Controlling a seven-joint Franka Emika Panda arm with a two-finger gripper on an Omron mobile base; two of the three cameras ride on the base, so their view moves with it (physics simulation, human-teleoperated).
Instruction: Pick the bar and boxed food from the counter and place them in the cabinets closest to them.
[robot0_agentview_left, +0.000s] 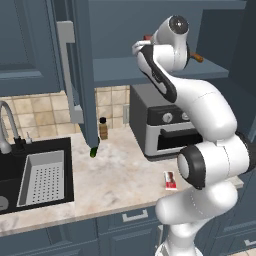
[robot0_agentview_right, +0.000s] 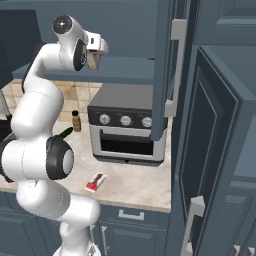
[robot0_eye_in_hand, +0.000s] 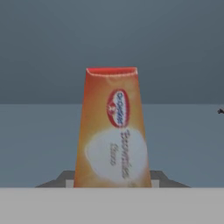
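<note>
The boxed food (robot0_eye_in_hand: 112, 131), an orange-tan carton with a red top edge, stands right before the hand camera with my gripper (robot0_eye_in_hand: 112, 183) shut on it. In the right base view the carton (robot0_agentview_right: 94, 60) hangs under my raised hand at the front of the open upper cabinet's shelf (robot0_agentview_right: 127, 68). I cannot tell whether it touches the shelf. A red corner of the carton (robot0_agentview_left: 198, 57) peeks past the arm in the left base view. The bar (robot0_agentview_left: 170, 179), red and white, lies flat on the counter (robot0_agentview_left: 115, 185) in front of the oven; it is also the bar (robot0_agentview_right: 96, 181) near the counter's front edge.
A toaster oven (robot0_agentview_left: 160, 122) stands under the open shelf. A small brown bottle (robot0_agentview_left: 103, 128) and a green item (robot0_agentview_left: 93, 151) sit left of it. The sink (robot0_agentview_left: 35, 175) is at far left. Open cabinet doors (robot0_agentview_left: 82, 75), (robot0_agentview_right: 167, 65) flank the shelf.
</note>
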